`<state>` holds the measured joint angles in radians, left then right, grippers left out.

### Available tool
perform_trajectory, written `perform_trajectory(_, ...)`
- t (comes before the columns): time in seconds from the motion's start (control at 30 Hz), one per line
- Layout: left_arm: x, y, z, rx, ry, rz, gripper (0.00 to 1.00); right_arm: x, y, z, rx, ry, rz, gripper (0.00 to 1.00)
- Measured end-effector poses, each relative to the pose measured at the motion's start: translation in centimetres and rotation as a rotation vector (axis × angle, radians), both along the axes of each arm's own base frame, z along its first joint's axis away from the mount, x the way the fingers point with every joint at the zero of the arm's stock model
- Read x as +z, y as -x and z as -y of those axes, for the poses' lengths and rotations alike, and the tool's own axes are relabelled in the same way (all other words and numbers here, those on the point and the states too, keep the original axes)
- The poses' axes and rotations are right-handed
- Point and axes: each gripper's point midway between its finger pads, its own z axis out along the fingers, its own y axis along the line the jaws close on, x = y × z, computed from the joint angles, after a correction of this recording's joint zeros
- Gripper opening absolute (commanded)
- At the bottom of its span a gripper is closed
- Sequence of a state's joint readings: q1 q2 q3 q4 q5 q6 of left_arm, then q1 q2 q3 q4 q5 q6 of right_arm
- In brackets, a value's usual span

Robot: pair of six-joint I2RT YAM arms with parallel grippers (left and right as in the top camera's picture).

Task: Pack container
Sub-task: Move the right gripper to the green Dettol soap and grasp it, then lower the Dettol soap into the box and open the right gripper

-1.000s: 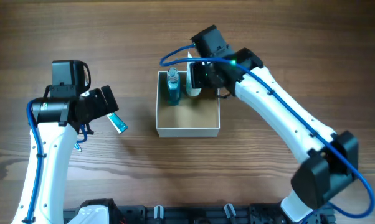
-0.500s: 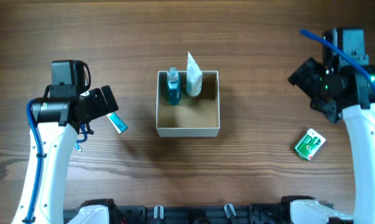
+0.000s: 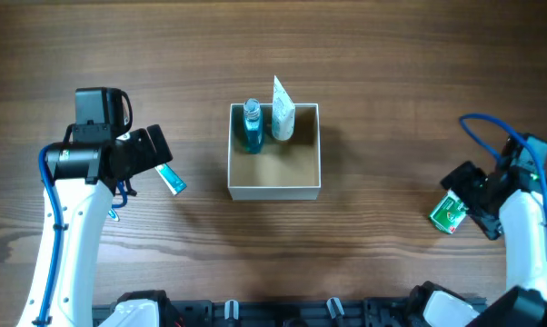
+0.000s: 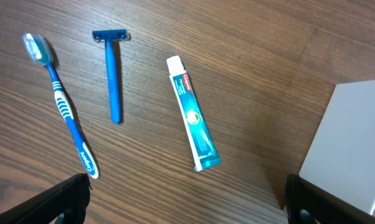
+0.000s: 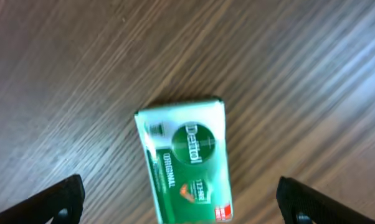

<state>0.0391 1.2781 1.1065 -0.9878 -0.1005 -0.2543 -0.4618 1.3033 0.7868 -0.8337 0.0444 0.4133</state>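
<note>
Now one container (image 3: 273, 192), one bottle (image 3: 252, 128), one tube (image 3: 283, 118) inside

The worktop (image 3: 373, 64) is brown wood and fills every view. Long dark lines run across it from side to side in the view from above, and some of them are wavy. The light is soft and even. A black rail (image 3: 283, 312) sits along the near edge.
</note>
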Motion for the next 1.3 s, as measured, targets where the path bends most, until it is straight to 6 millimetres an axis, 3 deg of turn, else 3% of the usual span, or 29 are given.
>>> perform_trajectory(0.27, 0.0, 0.0, 0.0, 0.0, 0.0, -0.001, 1.0, -6.1, 0.3, -0.2, 0.079, -0.041, -0.104, 0.99)
perform_trajectory(0.5, 0.0, 0.1, 0.0, 0.0, 0.0, -0.004, 1.0, -6.6, 0.2, -0.3, 0.093, -0.054, -0.109, 0.41)
perform_trajectory(0.57, 0.0, 0.1, 0.0, 0.0, 0.0, -0.004, 1.0, -6.5, 0.1, -0.3, 0.095, -0.053, -0.107, 0.4)
perform_trajectory(0.63, 0.0, 0.1, 0.0, 0.0, 0.0, -0.005, 1.0, -6.5, 0.0, -0.3, 0.098, -0.056, -0.104, 0.28)
perform_trajectory(0.7, -0.1, 0.2, 0.0, 0.0, 0.0, -0.008, 1.0, -6.5, -0.1, -0.5, 0.097, -0.068, -0.096, 0.25)
perform_trajectory(0.83, -0.1, 0.2, 0.0, 0.0, 0.0, -0.008, 1.0, -5.5, -0.4, -2.2, 0.118, -0.16, -0.092, 0.15)
perform_trajectory(0.87, -0.1, 0.2, 0.0, 0.0, 0.0, -0.008, 1.0, -4.4, -1.3, -2.6, 0.148, -0.168, -0.074, 0.07)
perform_trajectory(0.93, -0.1, 0.2, 0.0, 0.0, 0.0, -0.008, 1.0, 0.1, -4.8, -3.9, 0.286, -0.128, 0.029, 0.04)
perform_trajectory(1.03, -0.1, 0.2, 0.0, 0.0, 0.0, -0.008, 1.0, 9.3, -10.2, -10.4, 0.675, -0.017, 0.265, 0.04)
perform_trajectory(1.1, -0.1, 0.2, 0.0, 0.0, 0.0, -0.008, 1.0, 14.3, -11.3, -17.5, 0.995, 0.044, 0.413, 0.04)
perform_trajectory(1.13, -0.1, 0.2, 0.0, 0.0, 0.0, -0.008, 1.0, 15.4, -10.9, -20.9, 1.141, 0.069, 0.456, 0.04)
perform_trajectory(1.2, -0.1, 0.2, 0.0, 0.0, 0.0, -0.008, 1.0, 15.5, -9.6, -26.0, 1.361, 0.107, 0.48, 0.04)
perform_trajectory(1.23, -0.1, 0.2, 0.0, 0.0, 0.0, -0.009, 1.0, 15.5, -9.4, -27.4, 1.423, 0.126, 0.488, 0.04)
perform_trajectory(1.27, -0.1, 0.2, 0.0, 0.0, 0.0, -0.008, 1.0, 15.2, -8.7, -30.6, 1.553, 0.15, 0.509, 0.04)
perform_trajectory(1.3, -0.1, 0.2, 0.0, 0.0, 0.0, -0.008, 1.0, 14.7, -8.2, -32.1, 1.617, 0.159, 0.507, 0.04)
